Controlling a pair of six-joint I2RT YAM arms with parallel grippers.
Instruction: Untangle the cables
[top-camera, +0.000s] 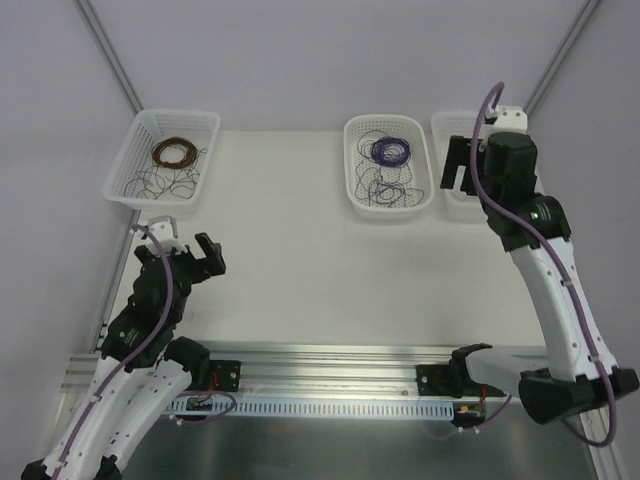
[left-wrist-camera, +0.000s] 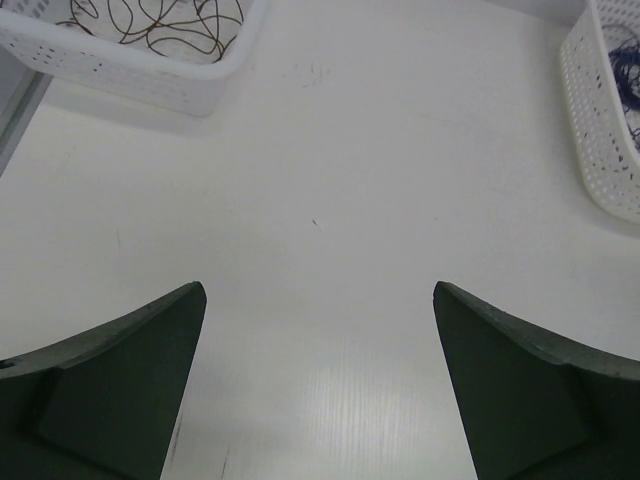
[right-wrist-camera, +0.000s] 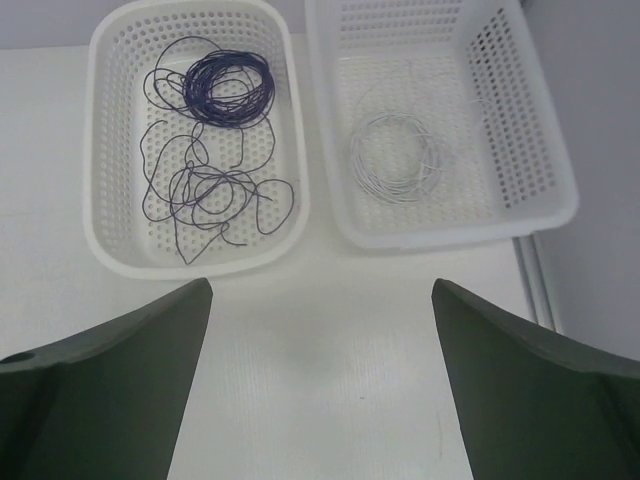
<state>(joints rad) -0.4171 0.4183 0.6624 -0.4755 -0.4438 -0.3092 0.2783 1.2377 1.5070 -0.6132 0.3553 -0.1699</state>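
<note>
**A:** Which way do the loose purple strands (right-wrist-camera: 205, 195) lie from the right hand (right-wrist-camera: 320, 290)?

**B:** Farther out and a little left. That hand hangs over the far right of the counter (top-camera: 300, 260), fingers spread wide, grasping nothing. The strands sprawl in the near half of the middle basket (right-wrist-camera: 100, 200). They loop every way, so I see no clear long axis, though the mess runs roughly near to far along the basket.

**A:** And the left hand (left-wrist-camera: 320, 290)?

**B:** Released too, and empty, over bare counter at the near left. It is just in front of the left basket. It is the nearer one to the loose dark brown strands (top-camera: 165, 182), which lie in the left basket (top-camera: 125, 170) at the far left.

**A:** What stands in the way?

**B:** The neat purple coil (right-wrist-camera: 228, 88) sits at the far end of the same basket, and one strand loop seems to touch it. The basket walls suggest coming in from above. The right basket (right-wrist-camera: 540, 160) with its pale coil (right-wrist-camera: 395, 155) stands just beside, on the right. I'd give the purple strands to the right arm.
</note>
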